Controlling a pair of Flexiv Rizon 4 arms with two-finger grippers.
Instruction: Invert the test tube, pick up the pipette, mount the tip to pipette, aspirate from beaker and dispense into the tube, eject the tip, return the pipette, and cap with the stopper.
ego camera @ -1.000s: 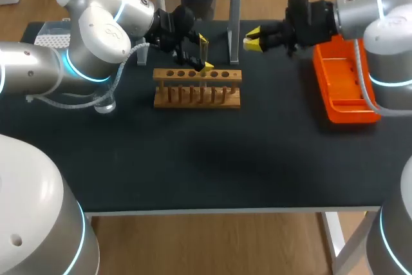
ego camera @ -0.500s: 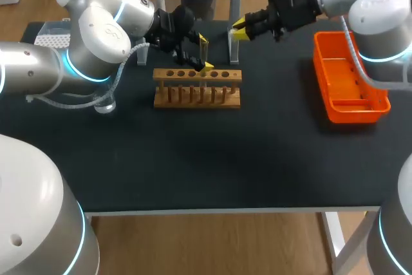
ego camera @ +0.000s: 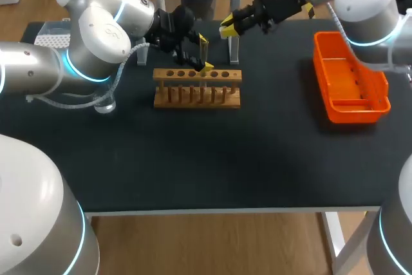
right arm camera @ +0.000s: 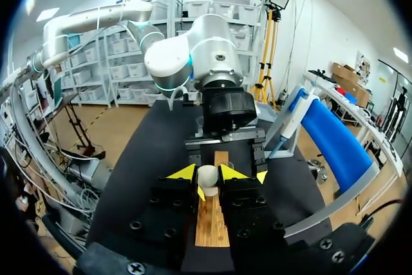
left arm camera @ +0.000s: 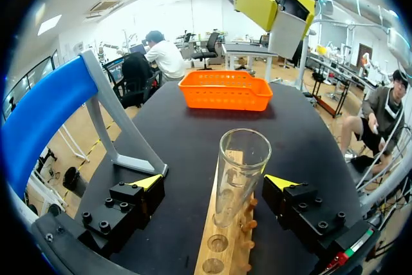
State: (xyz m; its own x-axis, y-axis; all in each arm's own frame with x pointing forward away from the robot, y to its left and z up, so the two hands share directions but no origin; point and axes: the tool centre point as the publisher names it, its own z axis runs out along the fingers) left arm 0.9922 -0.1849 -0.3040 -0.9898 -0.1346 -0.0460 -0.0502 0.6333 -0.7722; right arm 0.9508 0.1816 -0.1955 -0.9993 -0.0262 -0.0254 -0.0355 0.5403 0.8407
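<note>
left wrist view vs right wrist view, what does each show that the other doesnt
Only the left wrist view: the glass tube in the rack between the open fingers of the left gripper, and the orange basket. Only the right wrist view: the stopper pinched in the right gripper, and the pipette. Both: the rack and blue stand.

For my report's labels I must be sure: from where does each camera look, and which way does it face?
Head view: above and behind the robot, facing down on the table; both arms show, left tool at the wooden rack, right tool beyond it.
Left wrist view: on the left wrist, facing along its open fingers past the test tube to the orange basket.
Right wrist view: on the right wrist, facing the left arm; its tool holds the stopper.
Both wrist views share the rack.
</note>
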